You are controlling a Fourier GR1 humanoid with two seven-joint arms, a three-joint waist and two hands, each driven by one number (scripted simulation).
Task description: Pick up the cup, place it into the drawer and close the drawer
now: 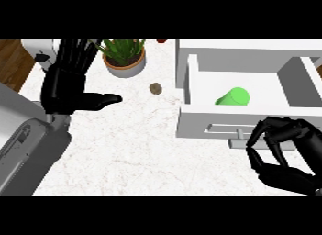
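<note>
The green cup (233, 97) lies on its side inside the open white drawer (302, 82), up and a little to the left of the right hand (295, 156); no hand touches it. The right hand is just in front of the drawer's front panel, beside its grey handle (239, 137); its fingers are curled and they hold nothing. The left hand (68, 80) rests at the other side of the white counter (136, 147), well apart from the drawer, with fingers straight and thumb spread out to the side. A potted plant (124, 57) stands just to the right of its fingertips; a small brown round object (156, 88) lies to the right of its thumb, between this hand and the drawer.
</note>
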